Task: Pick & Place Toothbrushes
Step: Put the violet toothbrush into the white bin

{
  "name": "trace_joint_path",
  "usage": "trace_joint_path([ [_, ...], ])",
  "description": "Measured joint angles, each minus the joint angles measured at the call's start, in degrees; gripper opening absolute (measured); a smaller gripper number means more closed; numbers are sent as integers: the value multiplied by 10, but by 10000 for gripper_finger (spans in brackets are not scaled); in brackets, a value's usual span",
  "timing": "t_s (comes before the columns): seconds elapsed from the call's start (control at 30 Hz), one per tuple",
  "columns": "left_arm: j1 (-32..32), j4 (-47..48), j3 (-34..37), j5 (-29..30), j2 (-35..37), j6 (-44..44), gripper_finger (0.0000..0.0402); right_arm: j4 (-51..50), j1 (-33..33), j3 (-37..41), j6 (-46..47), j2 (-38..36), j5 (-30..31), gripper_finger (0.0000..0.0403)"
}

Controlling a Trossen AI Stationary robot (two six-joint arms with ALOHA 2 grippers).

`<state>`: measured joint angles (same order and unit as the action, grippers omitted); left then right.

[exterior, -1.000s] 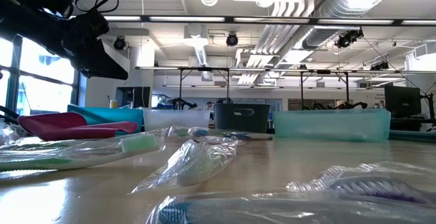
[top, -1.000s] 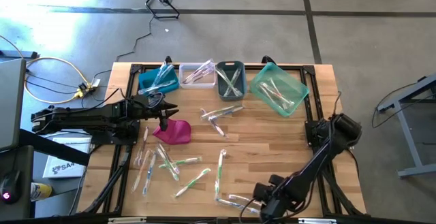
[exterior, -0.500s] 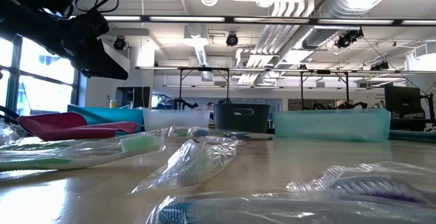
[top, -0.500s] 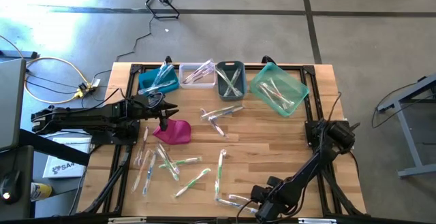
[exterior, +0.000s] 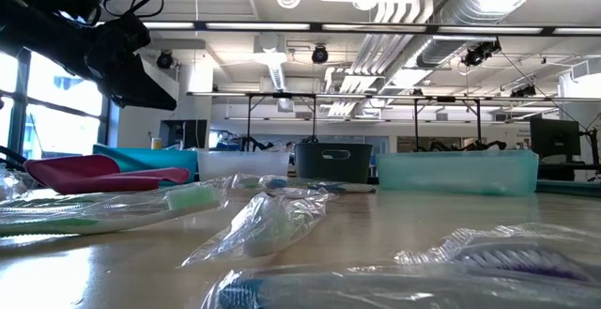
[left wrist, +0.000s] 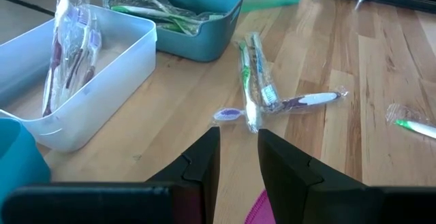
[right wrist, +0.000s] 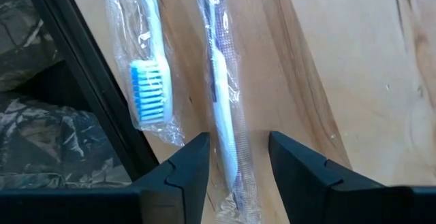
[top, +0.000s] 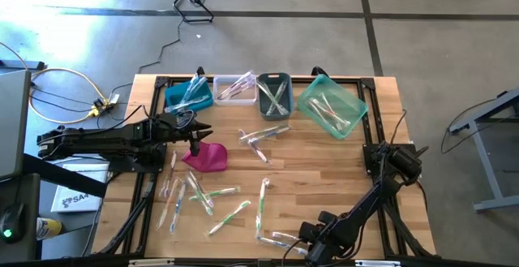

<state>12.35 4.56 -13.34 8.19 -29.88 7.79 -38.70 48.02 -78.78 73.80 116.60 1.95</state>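
Observation:
Wrapped toothbrushes lie flat on the wooden table in loose groups: several at the left (top: pixel 199 194), a few at the middle (top: pixel 261 135), two at the near edge (top: pixel 280 239). My right gripper (right wrist: pixel 237 159) is open and low over the near-edge pair. Its fingers stand on either side of a white-handled toothbrush in a clear wrapper (right wrist: pixel 219 94); a blue-bristled one (right wrist: pixel 150 81) lies beside it. My left gripper (left wrist: pixel 238 152) is open with a narrow gap and hovers above the magenta pouch (top: pixel 207 157), facing the middle group (left wrist: pixel 255 91).
Four bins stand in a row at the far edge, each holding toothbrushes: blue (top: pixel 188 96), clear (top: pixel 235 88), grey (top: pixel 274 95), teal (top: pixel 332 105). The table's near edge and dark frame (right wrist: pixel 88 81) run close beside my right gripper. Bare wood lies right of the middle group.
My right arm has shifted slightly toward the table's left, its elbow dropping a little, then held still. My left arm and the toothbrushes have not moved.

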Motion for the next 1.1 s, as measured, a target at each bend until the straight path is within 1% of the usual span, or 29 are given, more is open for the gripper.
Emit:
trace_joint_path([
  [0.13, 0, 0, 0, 0, 0, 0, 95, -2, -1, 0, 0, 0, 5, 144],
  [0.2, 0, 0, 0, 0, 0, 0, 95, -2, -1, 0, 0, 0, 5, 136],
  [0.67, 0, 1, 0, 0, 0, 0, 95, -5, -1, 1, 0, 1, 2, 16],
  [0.87, 0, 1, 0, 0, 0, 0, 95, -4, -2, 1, 15, 1, -4, 23],
  [0.97, 0, 0, 0, 0, 0, 0, 95, -2, -2, 1, 16, 0, -8, 14],
  [1.1, 0, -1, 0, 0, 0, 1, 95, 2, -2, 1, 16, -1, -11, 13],
])
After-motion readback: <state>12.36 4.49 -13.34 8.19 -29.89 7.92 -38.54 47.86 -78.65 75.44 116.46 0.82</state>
